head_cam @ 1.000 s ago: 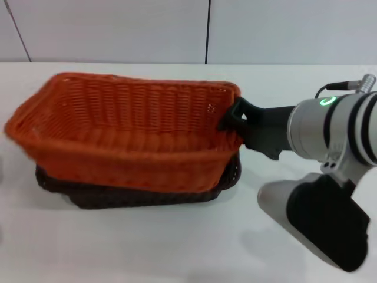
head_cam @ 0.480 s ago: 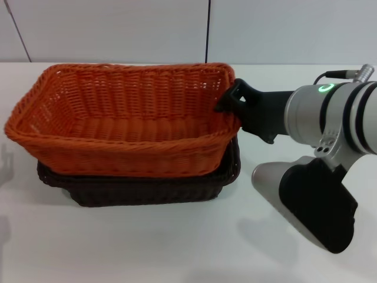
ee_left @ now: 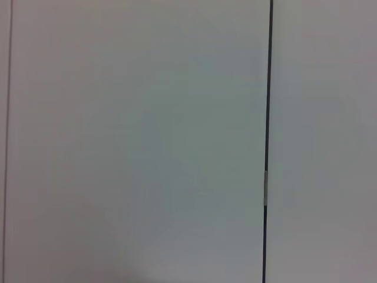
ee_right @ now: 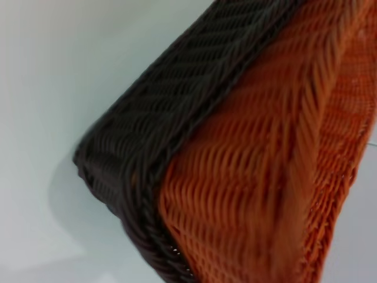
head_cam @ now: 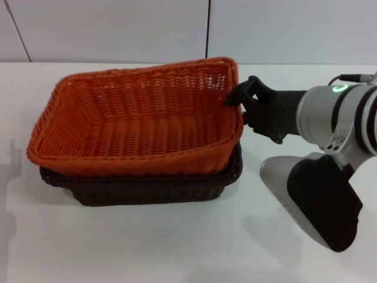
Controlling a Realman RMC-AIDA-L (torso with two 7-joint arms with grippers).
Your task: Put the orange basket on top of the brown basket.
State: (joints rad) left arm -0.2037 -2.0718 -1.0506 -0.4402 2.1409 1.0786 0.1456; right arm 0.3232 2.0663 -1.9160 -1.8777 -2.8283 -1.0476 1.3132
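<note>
Two baskets nested: orange basket (head_cam: 135, 121) in brown basket (head_cam: 141, 188); right gripper (head_cam: 238, 99) jaws opening at orange rim.

Probably a lab or test room: bare white table (head_cam: 177, 247) against plain panelled wall (head_cam: 118, 29).

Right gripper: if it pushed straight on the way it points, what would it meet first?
The right gripper points toward the robot's left, already at the orange basket's right-end rim, so probably that wall first.

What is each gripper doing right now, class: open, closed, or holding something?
Right gripper: opening at the orange basket's right rim, above the brown basket.
Left gripper: not in view.
</note>
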